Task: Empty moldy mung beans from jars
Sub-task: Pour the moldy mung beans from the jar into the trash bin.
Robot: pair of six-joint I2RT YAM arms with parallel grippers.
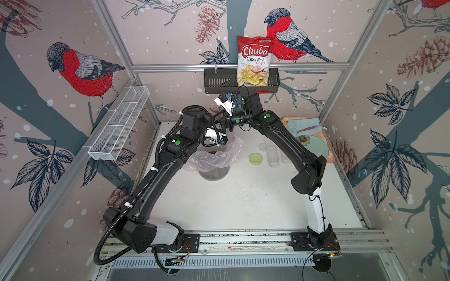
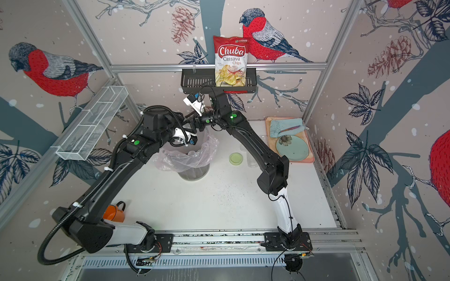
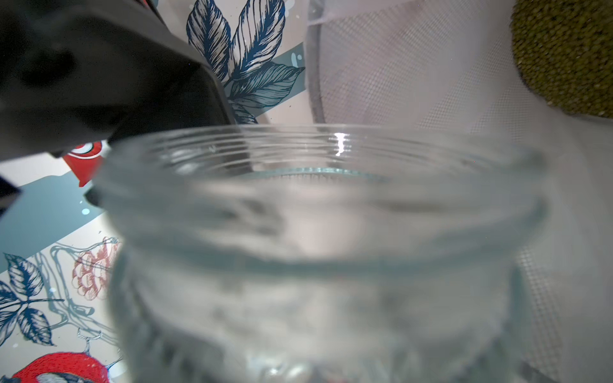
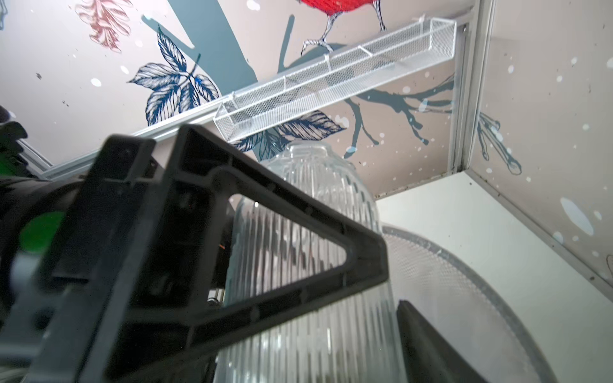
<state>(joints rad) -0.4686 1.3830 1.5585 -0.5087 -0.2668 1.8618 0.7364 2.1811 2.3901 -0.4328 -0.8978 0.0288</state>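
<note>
- Crowding above the bag-lined bin [image 1: 214,174] in both top views, the wrists cover the ribbed glass jar [image 4: 318,185] and most of each pincer.
- Left wrist view: the jar's mouth fills the lower frame, blurred; a black finger [image 3: 149,83] crosses the upper left, whose I cannot tell.
- Left pincer [image 4: 361,252] grips the jar's side, one triangular finger flat on the ribs at centre frame, its partner hidden behind glass.
- Right pincer [image 1: 222,122]: one finger [image 4: 428,338] shows, lower right, just beside the jar; open or gripping, I cannot tell.
- Mung beans [image 3: 564,56] lie in the bin, upper right, beyond the jar's mouth, apart from both pincers.
- Other clear jars [image 1: 272,155] stand partly behind the right arm, beside the pale green lid [image 1: 255,159].
</note>
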